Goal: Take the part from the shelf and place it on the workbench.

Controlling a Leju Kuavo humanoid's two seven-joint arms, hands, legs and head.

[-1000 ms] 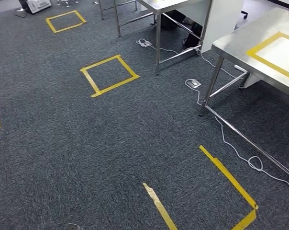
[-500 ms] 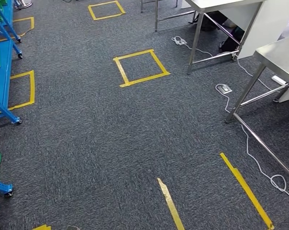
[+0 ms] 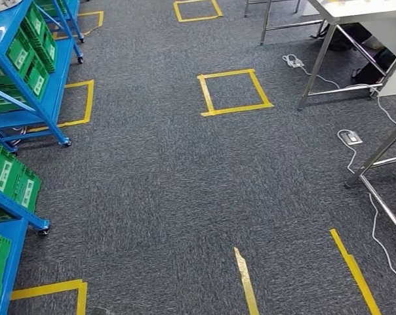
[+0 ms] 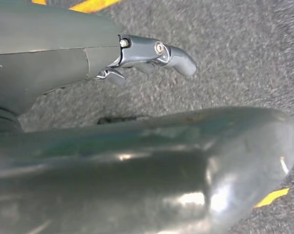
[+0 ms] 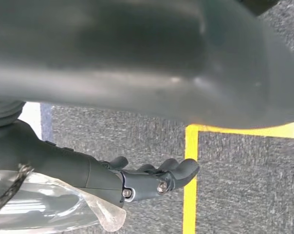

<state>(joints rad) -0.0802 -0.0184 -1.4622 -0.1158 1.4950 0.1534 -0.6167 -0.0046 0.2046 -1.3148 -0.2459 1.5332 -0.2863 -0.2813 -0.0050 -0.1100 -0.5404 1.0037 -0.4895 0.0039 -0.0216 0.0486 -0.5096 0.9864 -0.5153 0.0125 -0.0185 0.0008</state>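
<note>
Two blue wheeled shelves (image 3: 52,105) holding green bins (image 3: 35,49) stand at the left of the head view; I cannot make out a part in the bins. Steel workbenches (image 3: 364,8) stand at the far right. My left hand (image 4: 153,51) hangs over the grey carpet with fingers stretched out and nothing in it. My right hand (image 5: 153,180) also hangs over the carpet, its fingers nearly straight. A clear plastic film (image 5: 64,207) lies along the outer side of those fingers, not between fingers and thumb; what it is I cannot tell.
Yellow tape squares (image 3: 234,92) and strips (image 3: 246,281) mark the carpet (image 3: 161,197). White cables (image 3: 381,243) and a floor socket (image 3: 352,137) lie by a table leg (image 3: 379,154) at the right. The nearer shelf (image 3: 10,197) juts in at lower left.
The whole head view has swung left: the shelves have come in from the left and the workbenches have slid toward the right edge. That is camera motion, not the things moving.
</note>
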